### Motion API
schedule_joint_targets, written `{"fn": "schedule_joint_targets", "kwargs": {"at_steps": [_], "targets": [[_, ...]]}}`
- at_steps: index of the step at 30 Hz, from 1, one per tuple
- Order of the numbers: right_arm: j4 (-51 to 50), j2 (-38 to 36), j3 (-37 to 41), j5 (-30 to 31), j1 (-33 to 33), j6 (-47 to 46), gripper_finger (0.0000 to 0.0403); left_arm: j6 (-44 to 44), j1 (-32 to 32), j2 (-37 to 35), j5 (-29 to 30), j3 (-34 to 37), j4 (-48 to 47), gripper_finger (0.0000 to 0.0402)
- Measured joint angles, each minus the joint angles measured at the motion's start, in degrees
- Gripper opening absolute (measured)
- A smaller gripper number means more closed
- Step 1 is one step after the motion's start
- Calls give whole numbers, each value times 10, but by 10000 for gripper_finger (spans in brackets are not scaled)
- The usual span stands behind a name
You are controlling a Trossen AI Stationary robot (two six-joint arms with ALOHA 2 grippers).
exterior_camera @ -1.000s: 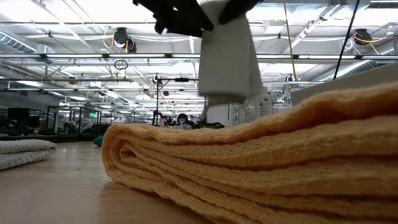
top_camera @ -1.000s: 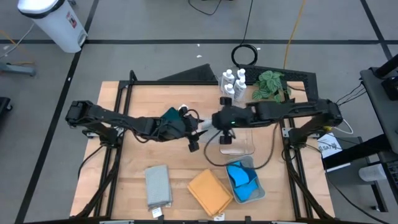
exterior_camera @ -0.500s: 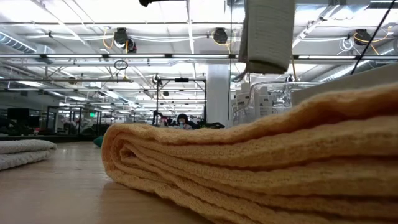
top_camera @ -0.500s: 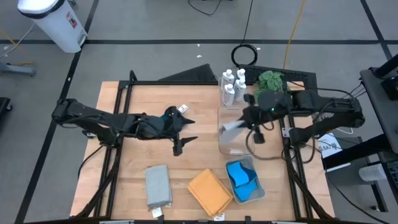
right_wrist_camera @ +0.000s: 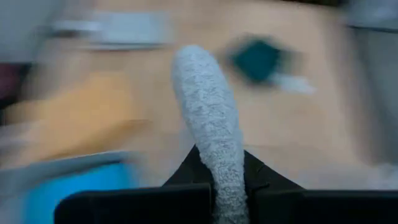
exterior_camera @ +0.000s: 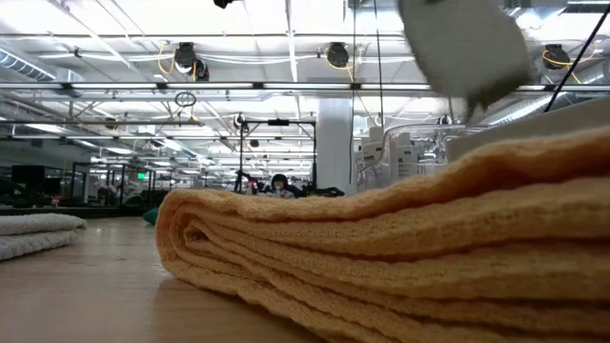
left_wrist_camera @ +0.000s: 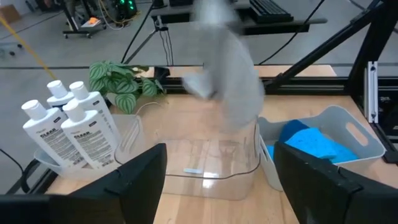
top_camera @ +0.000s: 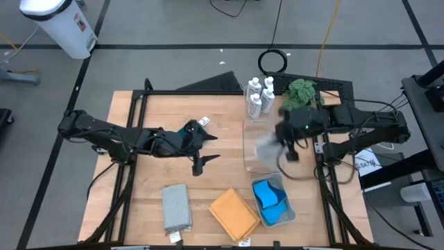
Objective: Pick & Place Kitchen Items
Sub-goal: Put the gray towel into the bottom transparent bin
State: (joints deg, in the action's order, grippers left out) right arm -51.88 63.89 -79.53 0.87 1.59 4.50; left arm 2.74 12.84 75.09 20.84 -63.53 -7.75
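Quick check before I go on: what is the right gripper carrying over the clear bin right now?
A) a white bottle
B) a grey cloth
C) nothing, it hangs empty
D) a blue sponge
B: the right wrist view shows the grey cloth pinched between the shut fingers of the right gripper, and the high view shows it hanging over the clear bin.

the right pincer (right_wrist_camera: 225, 202) is pinched tight on a fuzzy grey cloth (right_wrist_camera: 208, 124), which sticks out from between its two dark fingers (right_wrist_camera: 155, 205). past it, all blurry, lie an orange cloth (right_wrist_camera: 81, 109), a dark teal cloth (right_wrist_camera: 258, 59), another grey cloth (right_wrist_camera: 118, 28) and something bright blue (right_wrist_camera: 74, 183) on the wooden surface (right_wrist_camera: 311, 130).
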Motion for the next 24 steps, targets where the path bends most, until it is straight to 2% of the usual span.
{"fn": "schedule_joint_targets", "kwargs": {"at_steps": [2,3,4,5,8,10,15,24], "targets": [[0,-1,0,106,2,-4,0,0,0,0,0,0,0,294],[1,0,0,125,2,-4,0,0,0,0,0,0,0,294],[1,0,0,118,2,-6,0,0,0,0,0,0,0,294],[2,0,0,90,2,-6,0,0,0,0,0,0,-1,294],[-3,0,0,-45,4,1,1,0,0,0,0,0,-2,294],[-4,0,0,-97,4,5,1,0,0,0,0,0,-3,294],[-2,0,0,-100,8,-8,1,1,0,0,0,0,-3,294],[-4,6,1,-164,8,-7,1,1,0,0,1,0,-3,294]]}}
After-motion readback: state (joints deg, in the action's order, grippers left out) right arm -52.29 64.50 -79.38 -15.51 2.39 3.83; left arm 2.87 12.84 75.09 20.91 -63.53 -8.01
